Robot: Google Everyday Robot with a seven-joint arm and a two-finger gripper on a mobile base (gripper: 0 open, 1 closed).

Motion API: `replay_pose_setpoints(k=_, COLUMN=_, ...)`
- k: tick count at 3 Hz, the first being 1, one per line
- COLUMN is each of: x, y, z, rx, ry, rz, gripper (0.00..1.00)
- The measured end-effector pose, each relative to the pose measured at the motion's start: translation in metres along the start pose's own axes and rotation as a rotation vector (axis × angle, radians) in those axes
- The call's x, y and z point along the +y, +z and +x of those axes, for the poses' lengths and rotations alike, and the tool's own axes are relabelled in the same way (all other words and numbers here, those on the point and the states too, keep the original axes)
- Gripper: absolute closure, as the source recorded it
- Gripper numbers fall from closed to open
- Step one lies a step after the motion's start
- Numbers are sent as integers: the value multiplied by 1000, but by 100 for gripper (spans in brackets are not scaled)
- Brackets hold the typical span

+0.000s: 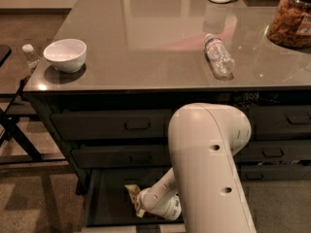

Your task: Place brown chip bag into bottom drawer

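My gripper (142,207), grip state not determinable, sits beside the crinkly yellow-brown chip bag (131,192) in the dark bottom drawer (108,202); withdrawal could drag it over the front edge.

My gripper (142,206) is down inside the open bottom drawer (104,198), at the end of my white arm (209,164), right against the brown chip bag (131,192), only a yellow-brown corner of it showing. Two handled drawer fronts (138,125) above are shut. On the grey table top (146,33): a white bowl (65,55) near the left corner, a clear water bottle (218,57) lying on its side right of middle, a snack jar (291,18) at the far right.
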State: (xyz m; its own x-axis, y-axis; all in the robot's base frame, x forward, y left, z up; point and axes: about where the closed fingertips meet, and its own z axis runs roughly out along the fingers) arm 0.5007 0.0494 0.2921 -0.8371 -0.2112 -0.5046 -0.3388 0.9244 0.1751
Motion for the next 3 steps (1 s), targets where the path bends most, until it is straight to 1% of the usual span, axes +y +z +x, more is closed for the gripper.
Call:
replay_pose_setpoints(k=2, x=28, y=16, z=4, rx=14, ry=28, rz=-66, gripper=100)
replay_pose_setpoints(k=3, x=28, y=16, z=4, rx=14, ry=28, rz=-66, gripper=82)
